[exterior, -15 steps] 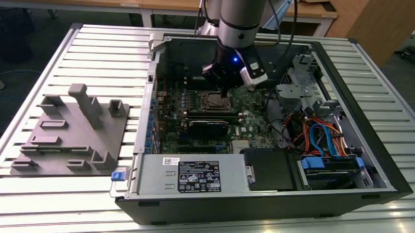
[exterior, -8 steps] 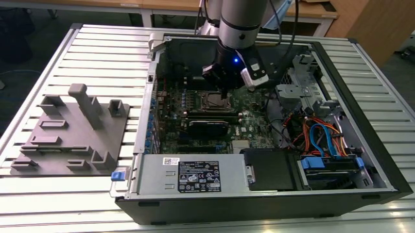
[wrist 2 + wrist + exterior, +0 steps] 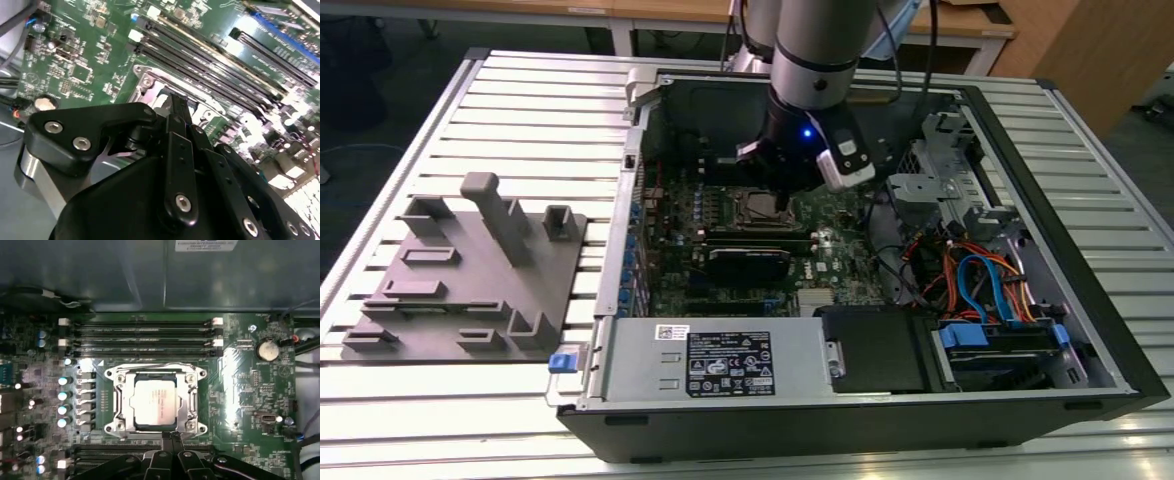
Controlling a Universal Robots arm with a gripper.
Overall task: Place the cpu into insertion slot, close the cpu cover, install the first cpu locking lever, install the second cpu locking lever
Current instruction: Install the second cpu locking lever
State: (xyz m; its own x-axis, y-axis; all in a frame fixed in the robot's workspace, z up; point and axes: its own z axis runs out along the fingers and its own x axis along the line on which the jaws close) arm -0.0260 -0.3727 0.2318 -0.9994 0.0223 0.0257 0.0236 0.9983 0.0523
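Green circuit board [image 3: 250, 385] bears the cpu [image 3: 155, 401] under the cpu cover [image 3: 120, 400].

A pale slatted metal table [image 3: 520, 110] carried an open black computer case [image 3: 881, 410] and, toward the exterior view's left, a grey fixture block [image 3: 467, 290] (moulded uprights).

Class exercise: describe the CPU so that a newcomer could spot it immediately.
Inside the open black computer case, find the green motherboard. Mid-board, within a silvery metal frame, lies the small square CPU: dull grey and flat, unlike the long black memory slots beside it.
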